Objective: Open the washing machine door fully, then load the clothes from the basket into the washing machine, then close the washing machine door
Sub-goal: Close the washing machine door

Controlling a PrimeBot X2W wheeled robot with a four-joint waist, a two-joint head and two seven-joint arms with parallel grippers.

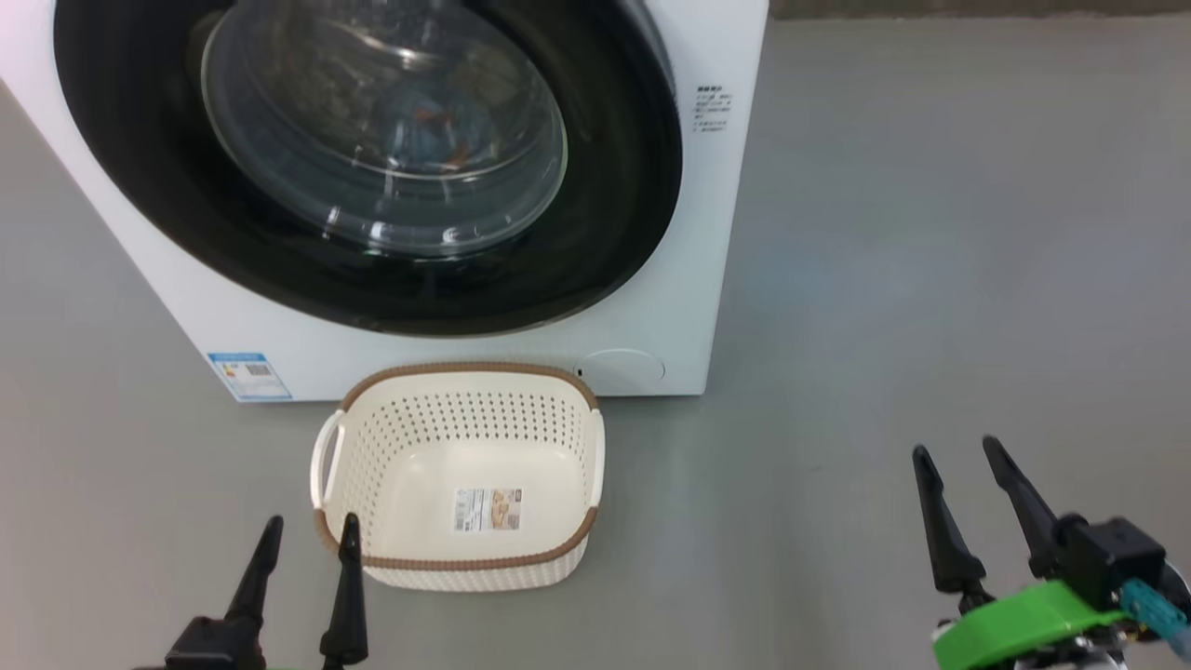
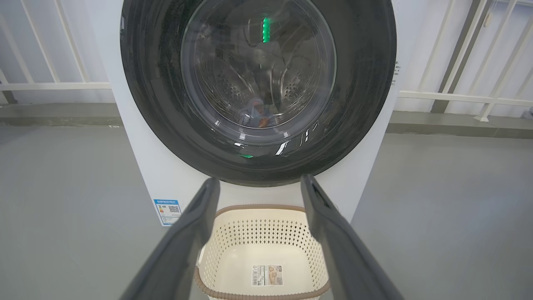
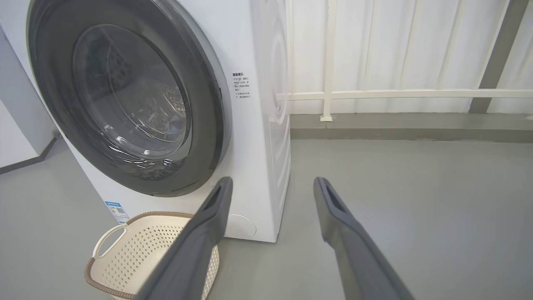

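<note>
1. Cream basket (image 1: 465,409) is sitting just ahead of the wide-open left claw (image 1: 313,521).
2. Right claw (image 1: 956,447) is gaping wide too.
3. Washing machine door (image 1: 140,186) is sitting shut beyond both claws, clothes (image 1: 437,130) lying behind its glass.

Basket (image 1: 465,419) before closed washing machine door (image 1: 609,186)

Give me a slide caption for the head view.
Washing machine door shut, clothes inside, basket empty, left tool and right tool open.

Left gripper (image 1: 313,521) and right gripper (image 1: 956,447) hover low (fingers (image 1: 347,586) spread wide apart).
</note>
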